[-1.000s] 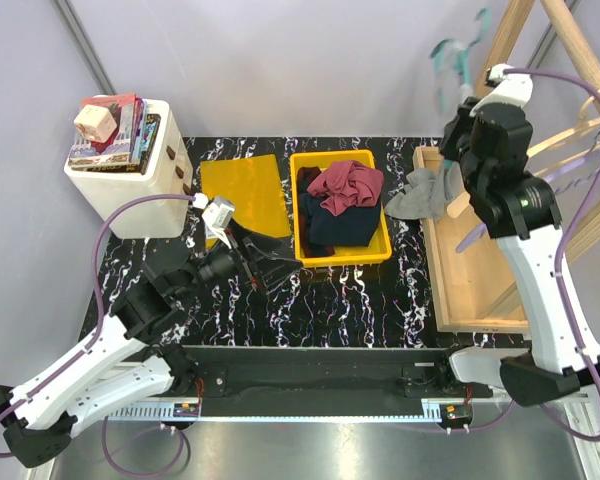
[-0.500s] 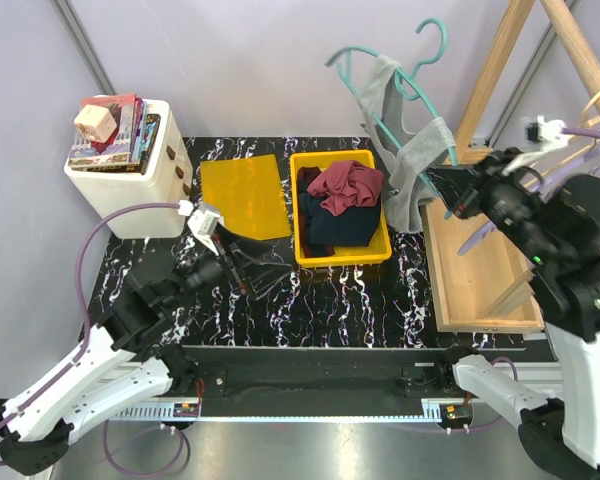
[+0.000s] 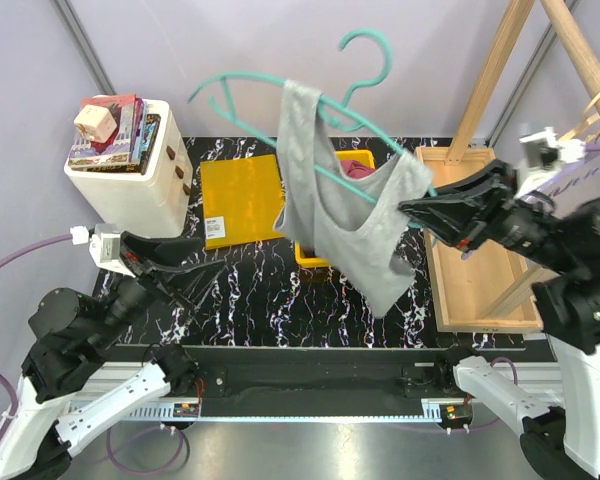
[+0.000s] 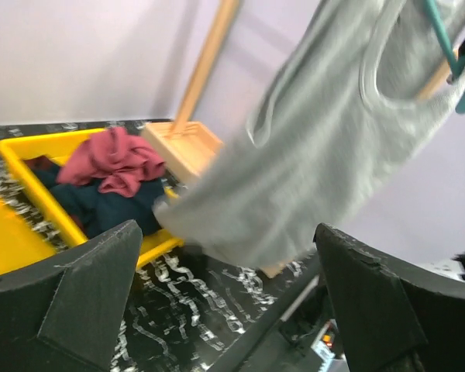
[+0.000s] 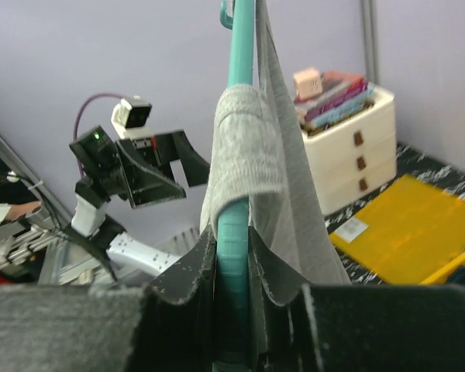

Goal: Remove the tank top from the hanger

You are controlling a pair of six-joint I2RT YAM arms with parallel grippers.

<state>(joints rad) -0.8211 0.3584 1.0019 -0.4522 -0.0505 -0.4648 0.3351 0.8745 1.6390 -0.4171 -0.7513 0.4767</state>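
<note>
A grey tank top (image 3: 345,215) hangs on a teal hanger (image 3: 270,82), held high above the table's middle. My right gripper (image 3: 417,212) is shut on the hanger's right end; in the right wrist view the teal bar (image 5: 234,256) is pinched between my fingers, with the top's strap (image 5: 244,147) draped over it. My left gripper (image 3: 185,272) is open and empty, held up at the left, apart from the top. In the left wrist view the grey top (image 4: 325,147) hangs ahead and above my wide-open fingers (image 4: 77,294).
A yellow bin (image 3: 365,157) of red and dark clothes sits behind the top, also in the left wrist view (image 4: 31,143). A yellow folder (image 3: 240,200) lies to its left. A white drawer unit (image 3: 125,160) stands far left. A wooden rack (image 3: 480,250) stands at the right.
My right arm has swung the hanger and tank top from the rack leftward over the table's middle. My left arm has pulled back toward the near left and lifted.
</note>
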